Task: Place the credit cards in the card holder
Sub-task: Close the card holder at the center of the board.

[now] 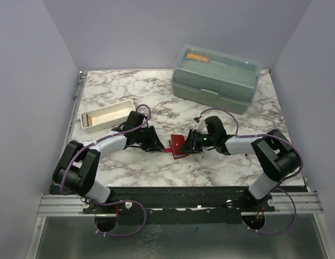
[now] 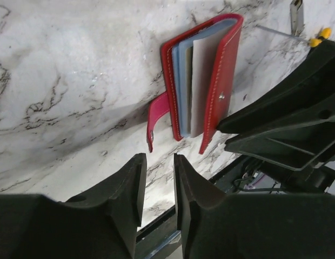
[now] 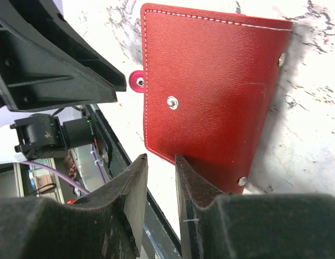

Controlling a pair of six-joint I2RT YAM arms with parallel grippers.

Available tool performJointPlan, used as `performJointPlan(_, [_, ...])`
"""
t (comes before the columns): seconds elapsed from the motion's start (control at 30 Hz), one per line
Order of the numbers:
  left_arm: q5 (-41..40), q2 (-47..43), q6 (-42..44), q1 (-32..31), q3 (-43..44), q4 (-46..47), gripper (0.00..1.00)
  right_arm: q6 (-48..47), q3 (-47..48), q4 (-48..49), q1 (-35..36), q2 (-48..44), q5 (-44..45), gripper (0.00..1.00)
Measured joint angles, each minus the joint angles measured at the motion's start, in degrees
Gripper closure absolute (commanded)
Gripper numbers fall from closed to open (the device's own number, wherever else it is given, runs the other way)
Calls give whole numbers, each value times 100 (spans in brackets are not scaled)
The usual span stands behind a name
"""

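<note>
Flanked the small dark-red folding card holder (image 1: pixel 179 144), propped ajar for loading, with left end effector (image 2: pixel 159 162) and right end effector (image 3: pixel 161 162) narrowly parted, empty.

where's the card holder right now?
In the top view the card holder lies in the middle of the table, toward the near edge, between the left gripper and the right gripper.

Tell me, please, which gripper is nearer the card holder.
Right. The right gripper is at the card holder's right side, almost on its cover; the left gripper lies just short of its left side, the strap between.
</note>
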Motion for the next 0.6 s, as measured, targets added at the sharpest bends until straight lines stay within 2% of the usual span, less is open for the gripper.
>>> performJointPlan(0.13, [0,0,-72,0,0,245,74,-55,2,-42,4,83,35,72])
performJointPlan(0.37, [-9,50,-116,2,0,352,75,-133,35,-188,13,160,61,72])
performJointPlan(0.5, [-24,136,-118,2,0,348,66,-170,81,-221,13,195,61,73])
performJointPlan(0.6, [-55,153,-129,2,0,339,67,-188,114,-234,15,258,59,74])
